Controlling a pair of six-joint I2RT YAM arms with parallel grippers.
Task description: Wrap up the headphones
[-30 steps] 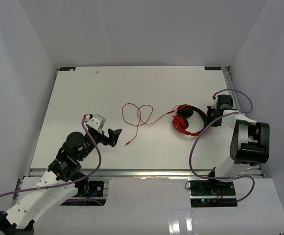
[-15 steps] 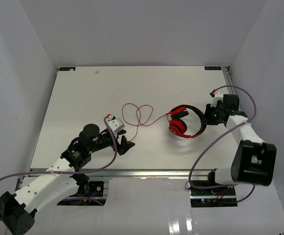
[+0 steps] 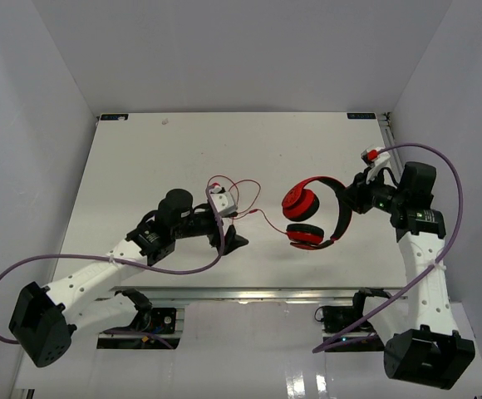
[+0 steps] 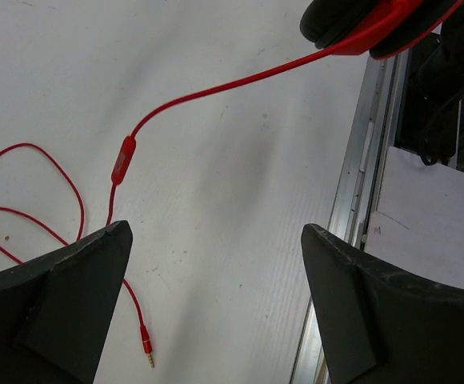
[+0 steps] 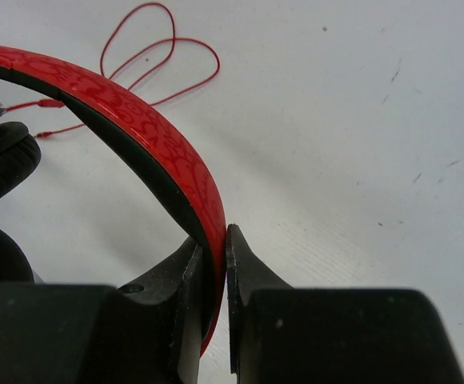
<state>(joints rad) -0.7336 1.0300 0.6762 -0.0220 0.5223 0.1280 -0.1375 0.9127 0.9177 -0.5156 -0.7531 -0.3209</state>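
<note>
So your right hand [image 5: 216, 240] is pinching the band [image 5: 136, 120] of the headphones [image 3: 301, 202] now, fingers pressed together on the red arc with nothing else in between. A second ago it was just sitting next to them over by the right edge. Since then it's been lifting them up off the surface [image 3: 141, 166]. They're held right of centre now, band out toward your right arm and both ear cups [image 3: 306, 234] facing the middle. The cups are hanging off the surface.

Meanwhile your left hand [image 4: 214, 232] is swinging in from the left side, and it's hovering spread wide, holding nothing. In the left wrist view it's looking down at the cord [image 4: 216, 88]. The inline remote [image 4: 122, 160] and the plug [image 4: 147, 346] are both lying on the surface between the fingers. The loose loops are still lying there, partly hidden under that arm in the top view.

What that's telling me is that the anchor grip is done and you're setting up the second half. Nothing's wrapped yet, and the whole cord is still trailing out to the left. You're probably going for the plug end next, and that thing is thin and lying flat, so be careful.
</note>
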